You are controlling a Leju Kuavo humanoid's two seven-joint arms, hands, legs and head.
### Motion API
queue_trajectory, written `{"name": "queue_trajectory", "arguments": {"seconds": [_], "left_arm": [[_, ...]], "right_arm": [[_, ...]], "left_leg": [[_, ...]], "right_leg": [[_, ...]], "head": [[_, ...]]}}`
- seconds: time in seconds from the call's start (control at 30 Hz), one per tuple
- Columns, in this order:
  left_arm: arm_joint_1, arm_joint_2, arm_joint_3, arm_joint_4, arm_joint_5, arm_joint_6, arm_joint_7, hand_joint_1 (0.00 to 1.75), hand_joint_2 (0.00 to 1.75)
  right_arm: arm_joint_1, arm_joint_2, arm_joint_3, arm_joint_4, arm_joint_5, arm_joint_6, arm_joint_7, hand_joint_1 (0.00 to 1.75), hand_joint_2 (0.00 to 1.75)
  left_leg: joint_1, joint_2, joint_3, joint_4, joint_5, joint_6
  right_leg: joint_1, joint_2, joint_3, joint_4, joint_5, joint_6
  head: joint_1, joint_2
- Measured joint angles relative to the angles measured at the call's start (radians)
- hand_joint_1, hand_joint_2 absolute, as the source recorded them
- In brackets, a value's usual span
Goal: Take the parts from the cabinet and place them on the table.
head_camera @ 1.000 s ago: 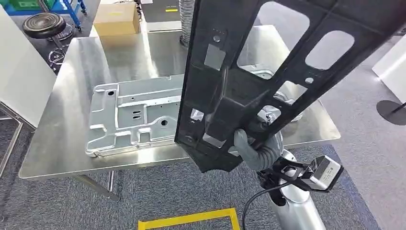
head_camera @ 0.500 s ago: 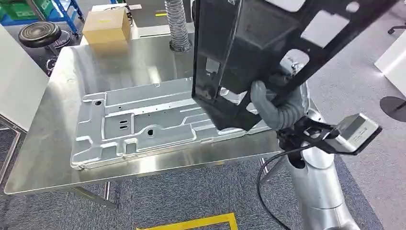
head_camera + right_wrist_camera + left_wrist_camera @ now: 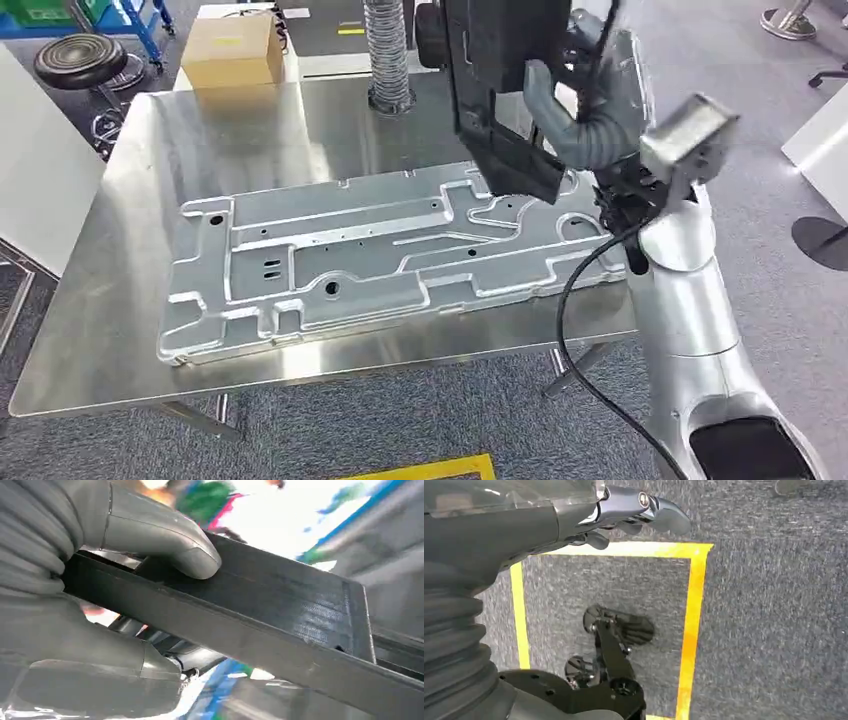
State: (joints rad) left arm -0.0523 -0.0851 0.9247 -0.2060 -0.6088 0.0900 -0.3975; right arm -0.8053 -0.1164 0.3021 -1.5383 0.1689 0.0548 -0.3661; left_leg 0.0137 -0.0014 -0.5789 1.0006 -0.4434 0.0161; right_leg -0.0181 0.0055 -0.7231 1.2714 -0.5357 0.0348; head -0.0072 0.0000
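A long black frame part (image 3: 495,70) with cut-outs is held up over the far right of the steel table (image 3: 130,370). My right hand (image 3: 580,110) grips its lower end, well above the tabletop. In the right wrist view the thumb (image 3: 165,540) presses on the black part (image 3: 280,610), with the rest of the hand (image 3: 75,630) wrapped under it. A large silver stamped metal panel (image 3: 380,250) lies flat across the middle of the table. My left hand (image 3: 639,510) hangs at my side over the carpet, holding nothing, fingers apart.
A cardboard box (image 3: 232,50) and a ribbed hose (image 3: 388,50) stand at the table's far edge. A black stool (image 3: 75,60) sits beyond the far left corner, and a white board (image 3: 40,170) leans at the left. Yellow floor tape (image 3: 420,468) marks the carpet in front.
My right arm has lifted the black part up and away, from low over the table's front to high over its far right. The silver panel is now uncovered; the view has shifted a little.
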Motion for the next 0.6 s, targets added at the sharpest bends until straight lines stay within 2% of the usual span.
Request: {"name": "queue_trajectory", "arguments": {"seconds": [0.07, 0.1, 0.13, 0.23, 0.27, 0.3, 0.33, 0.4, 0.43, 0.47, 0.5, 0.57, 0.6], "left_arm": [[0.0, -0.003, 0.005, 0.0, -0.005, 0.0, 0.0, 0.0, 1.75], [0.0, -0.003, 0.007, 0.0, -0.006, 0.001, -0.001, 0.0, 1.75], [-0.002, -0.003, 0.01, 0.0, -0.007, 0.001, -0.002, 0.0, 1.75], [-0.002, -0.003, 0.022, 0.0, -0.017, -0.003, -0.006, 0.0, 1.75], [-0.002, -0.003, 0.023, 0.0, -0.022, -0.007, -0.007, 0.0, 1.75], [-0.002, -0.003, 0.023, 0.0, -0.03, -0.013, -0.008, 0.0, 1.75], [-0.003, -0.003, 0.023, 0.0, -0.033, -0.019, -0.008, 0.0, 1.75], [-0.003, -0.003, 0.023, 0.0, -0.048, -0.034, -0.01, 0.0, 1.75], [-0.003, -0.003, 0.023, 0.0, -0.053, -0.04, -0.01, 0.0, 1.75], [-0.003, -0.003, 0.023, 0.0, -0.058, -0.044, -0.01, 0.0, 1.75], [-0.003, -0.003, 0.023, 0.0, -0.062, -0.045, -0.01, 0.0, 1.75], [-0.004, -0.002, 0.023, 0.0, -0.068, -0.045, -0.01, 0.0, 1.75], [-0.004, -0.001, 0.023, 0.0, -0.071, -0.045, -0.01, 0.0, 1.75]], "right_arm": [[-0.017, -0.023, 0.011, 0.069, 0.112, -0.028, 0.034, 1.75, 1.75], [-0.03, -0.034, 0.022, 0.111, 0.18, -0.052, 0.049, 1.75, 1.75], [-0.049, -0.035, 0.032, 0.152, 0.235, -0.074, 0.056, 1.75, 1.75], [-0.091, -0.038, 0.08, 0.304, 0.433, -0.126, 0.095, 1.75, 1.75], [-0.103, -0.038, 0.095, 0.341, 0.475, -0.128, 0.103, 1.75, 1.75], [-0.119, -0.034, 0.121, 0.395, 0.536, -0.127, 0.115, 1.75, 1.75], [-0.142, -0.024, 0.145, 0.446, 0.596, -0.128, 0.121, 1.75, 1.75], [-0.177, 0.005, 0.209, 0.556, 0.725, -0.147, 0.133, 1.75, 1.75], [-0.185, 0.023, 0.25, 0.613, 0.792, -0.161, 0.136, 1.75, 1.75], [-0.19, 0.041, 0.285, 0.663, 0.837, -0.17, 0.138, 1.75, 1.75], [-0.194, 0.06, 0.315, 0.703, 0.879, -0.182, 0.142, 1.75, 1.75], [-0.211, 0.101, 0.373, 0.765, 0.96, -0.202, 0.154, 1.75, 1.75], [-0.219, 0.122, 0.407, 0.794, 0.995, -0.207, 0.159, 1.75, 1.75]], "left_leg": [[0.0, -0.004, 0.012, 0.004, -0.01, -0.006], [0.0, -0.005, 0.013, 0.005, -0.015, -0.012], [-0.007, -0.005, 0.009, 0.012, -0.019, -0.018], [-0.004, -0.004, 0.012, 0.002, -0.018, -0.034], [-0.005, -0.004, 0.011, 0.005, -0.024, -0.042], [-0.002, -0.004, 0.004, 0.027, -0.039, -0.046], [-0.002, -0.004, -0.02, 0.078, -0.068, -0.047], [-0.001, -0.004, -0.109, 0.25, -0.138, -0.052], [-0.001, -0.004, -0.145, 0.313, -0.151, -0.052], [-0.001, -0.004, -0.163, 0.328, -0.138, -0.052], [-0.001, -0.004, -0.152, 0.288, -0.102, -0.049], [-0.002, -0.003, -0.081, 0.114, 0.001, -0.041], [-0.002, -0.003, -0.049, 0.032, 0.032, -0.034]], "right_leg": [[-0.004, -0.003, 0.072, -0.18, 0.109, -0.003], [-0.004, -0.006, 0.096, -0.241, 0.122, -0.007], [0.004, -0.005, 0.101, -0.259, 0.115, -0.009], [0.007, 0.0, 0.097, -0.253, 0.112, -0.024], [-0.001, -0.001, 0.103, -0.262, 0.116, -0.032], [-0.001, -0.002, 0.107, -0.265, 0.116, -0.037], [-0.001, -0.002, 0.107, -0.265, 0.115, -0.045], [0.003, 0.0, 0.109, -0.265, 0.112, -0.051], [0.006, 0.001, 0.11, -0.264, 0.111, -0.053], [0.008, 0.001, 0.113, -0.264, 0.109, -0.055], [0.011, 0.002, 0.117, -0.263, 0.105, -0.055], [0.013, 0.004, 0.123, -0.258, 0.097, -0.053], [0.014, 0.005, 0.126, -0.256, 0.092, -0.052]], "head": [[0.001, 0.0], [0.001, 0.0], [0.0, 0.0], [0.0, 0.0], [-0.002, 0.0], [0.0, 0.0], [-0.003, 0.0], [-0.001, 0.0], [-0.002, 0.0], [-0.001, 0.0], [-0.002, 0.0], [-0.002, 0.0], [-0.002, 0.0]]}}
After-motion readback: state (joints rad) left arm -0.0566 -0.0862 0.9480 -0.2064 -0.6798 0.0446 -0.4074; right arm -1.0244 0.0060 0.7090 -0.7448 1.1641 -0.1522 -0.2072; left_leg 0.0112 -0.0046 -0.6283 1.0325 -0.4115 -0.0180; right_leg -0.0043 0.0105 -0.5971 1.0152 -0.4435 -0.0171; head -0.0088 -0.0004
